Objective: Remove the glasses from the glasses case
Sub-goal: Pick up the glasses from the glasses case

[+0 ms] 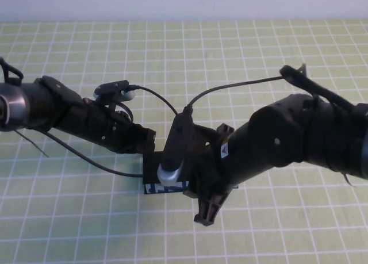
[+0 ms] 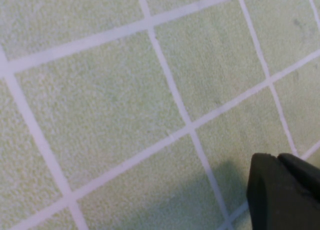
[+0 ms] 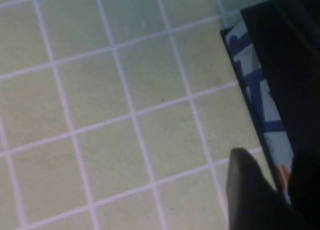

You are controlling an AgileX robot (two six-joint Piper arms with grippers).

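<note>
A green mat (image 1: pixel 241 51) gridded in white covers the table. Both arms crowd the glasses case (image 1: pixel 164 188) — the left gripper (image 1: pixel 146 142) just behind it, the right gripper (image 1: pixel 208 209) at its front; the left one is shut on nothing, the right one is partly open, though I cannot tell its hold.

The desk (image 1: pixel 75 218) wears a matt, pale green covering ruled with white grid lines; seen up close from the wrists it looks faintly grainy, like woven cloth or textured mat. The glasses case (image 3: pixel 260 97) has a smooth printed front in blue, white and orange, with a slight sheen, and flat black walls. The right gripper (image 1: pixel 208 209) looks like matt black plastic.
</note>
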